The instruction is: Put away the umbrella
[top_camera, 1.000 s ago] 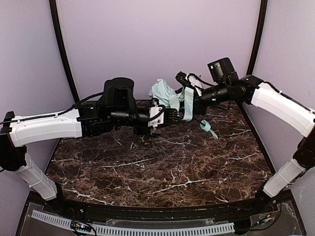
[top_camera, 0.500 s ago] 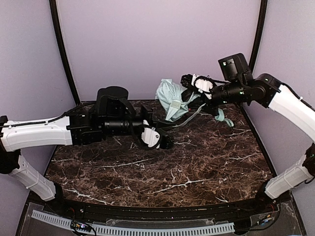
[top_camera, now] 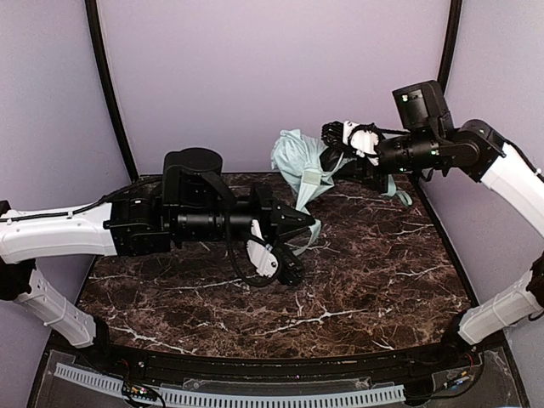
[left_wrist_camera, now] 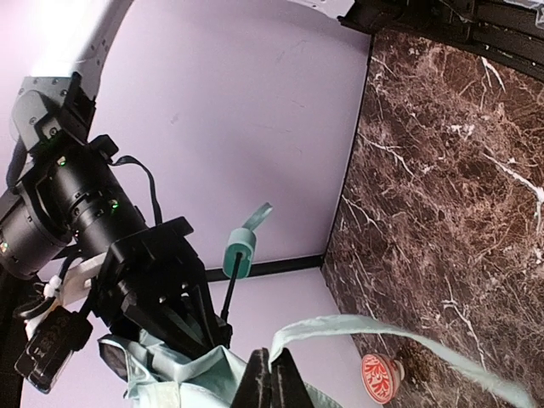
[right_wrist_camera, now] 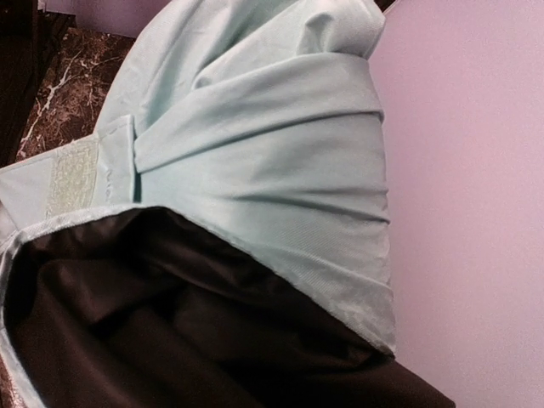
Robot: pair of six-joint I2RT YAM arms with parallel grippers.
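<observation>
A: where's the umbrella (top_camera: 296,161) sitting?
B: it's hanging in air over the back of the table (top_camera: 365,280), right gripper (top_camera: 338,143) clamping its shaft, black lining showing
A: left gripper (left_wrist_camera: 270,384)?
B: jaws together, pinching the mint strap (left_wrist_camera: 382,331)

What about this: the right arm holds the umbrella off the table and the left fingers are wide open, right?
No: the left fingers are shut, pinching the strap, as the left wrist view shows. The right arm does hold the umbrella off the table.
</observation>
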